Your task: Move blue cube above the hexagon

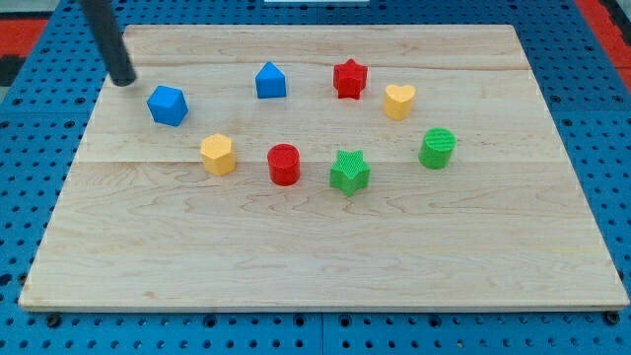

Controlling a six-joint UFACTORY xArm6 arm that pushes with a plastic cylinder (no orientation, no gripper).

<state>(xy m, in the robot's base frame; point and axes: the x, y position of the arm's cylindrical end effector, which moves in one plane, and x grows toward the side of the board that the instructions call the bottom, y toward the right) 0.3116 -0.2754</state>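
The blue cube [168, 105] sits on the wooden board at the view's upper left. The yellow hexagon [218, 154] lies just below and to the right of it, a small gap between them. My tip [122, 79] rests on the board up and to the left of the blue cube, close to it but apart. The dark rod slants up out of the view's top left.
A blue house-shaped block [270, 81], a red star [349, 78] and a yellow heart [398, 101] lie along the top. A red cylinder [284, 164], a green star [349, 171] and a green cylinder [437, 148] lie in the middle. The board's left edge [77, 168] is near.
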